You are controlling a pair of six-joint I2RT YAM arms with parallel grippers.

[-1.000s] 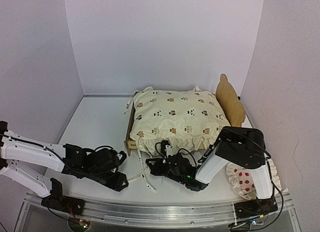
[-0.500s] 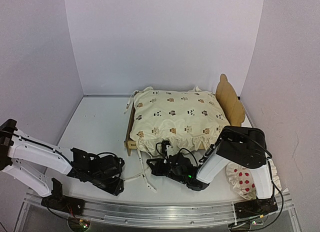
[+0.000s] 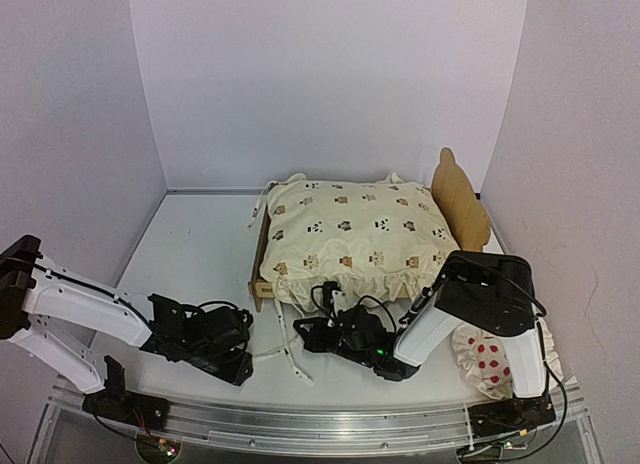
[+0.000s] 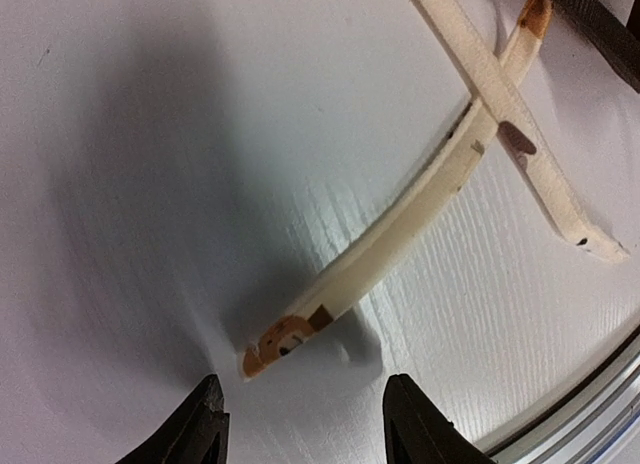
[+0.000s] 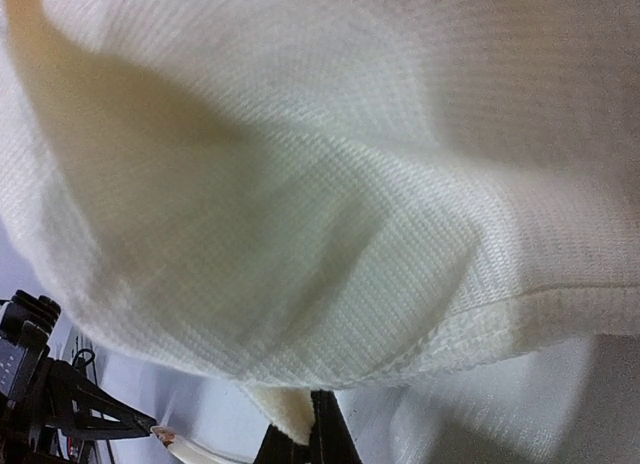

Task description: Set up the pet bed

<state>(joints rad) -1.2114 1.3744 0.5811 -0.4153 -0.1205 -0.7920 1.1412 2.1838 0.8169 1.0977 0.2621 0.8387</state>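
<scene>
A: How many of each?
B: One pet bed [image 3: 462, 199], one printed cover [image 3: 350, 234], one dotted pillow [image 3: 487, 362].
A: And the cream ties [image 4: 385, 224]?
B: Two — crossed on the tabletop [image 3: 200, 244] just ahead of the left gripper [image 4: 305, 404].

A white table [image 3: 190, 246] with faint wood grain forms the booth's floor. A plain pale back wall [image 3: 330, 74] rises at the table's far edge, matching side walls [image 3: 70, 134] at its left and right, and an aluminium rail [image 3: 320, 426] runs along its near edge. Soft, even light leaves dim shadows on the table.

A cream tie [image 4: 400, 234] crosses a second tie [image 4: 520, 149] on the white counter [image 4: 150, 184]; its end lies just above the parted fingers [image 4: 205, 429].
</scene>
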